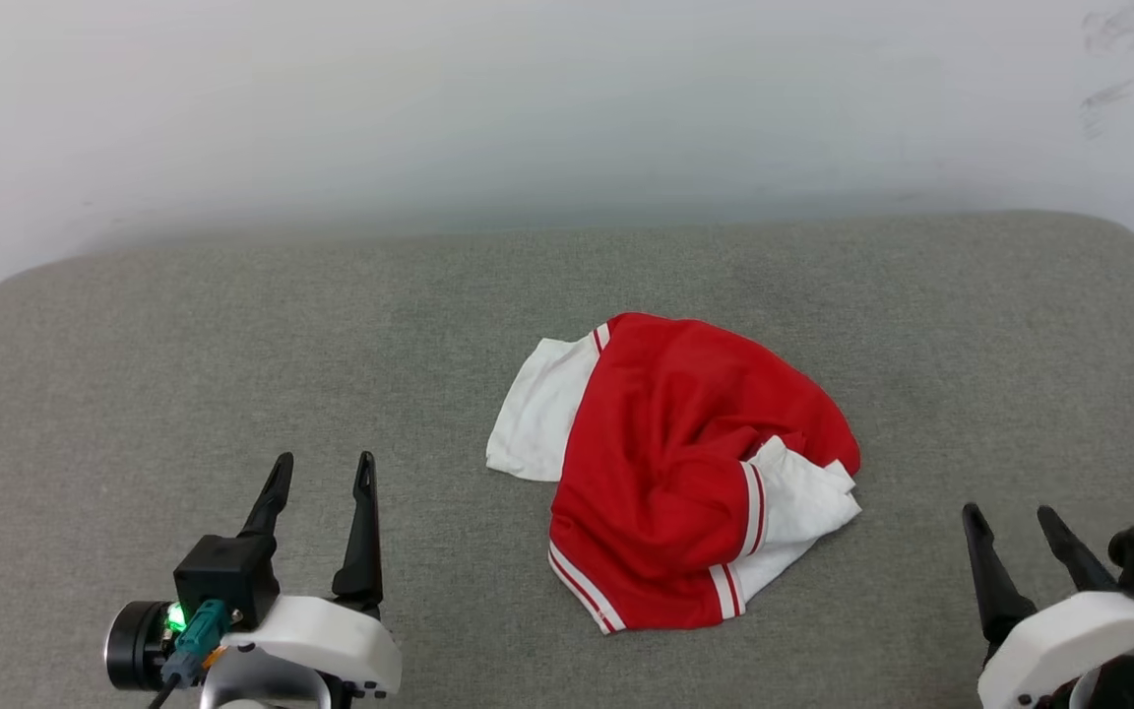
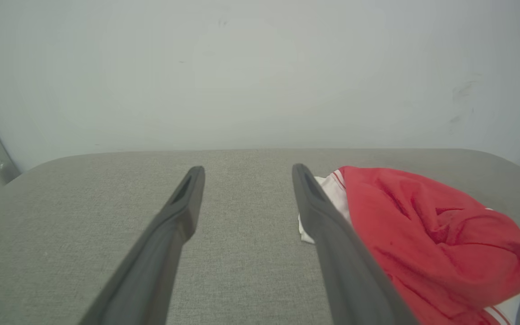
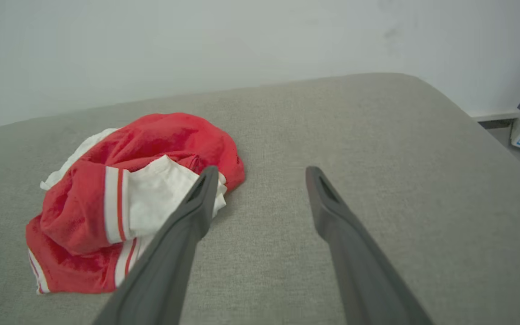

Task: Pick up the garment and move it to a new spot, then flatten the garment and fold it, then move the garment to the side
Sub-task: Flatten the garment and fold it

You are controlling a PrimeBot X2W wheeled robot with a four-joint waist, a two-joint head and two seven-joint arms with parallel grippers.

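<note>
A red shirt (image 1: 685,473) lies in a bumpy heap on a desk (image 1: 232,345) covered in grey cloth. It is not flat and it is not folded. One white sleeve sticks out of the heap on the side that faces the pale wall (image 1: 528,98) and the robot's left. The other white sleeve is bunched up on the heap's right side. Red and white stripes run along the sleeve ends and along the edge of the shirt closest to the robot.

The left fingers (image 1: 363,532) are to the left of the shirt and closer to the robot, well apart from it. They point toward the wall. They are spread wide and hold nothing. In the left wrist view the shirt (image 2: 431,243) sits just past the right-hand one of these fingers (image 2: 178,216).

The right fingers (image 1: 990,571) are to the right of the shirt, also closer to the robot, and do not touch it. They are spread wide too, with only grey cloth between them. In the right wrist view the shirt (image 3: 151,180) lies to the left of these fingers (image 3: 197,207)
</note>
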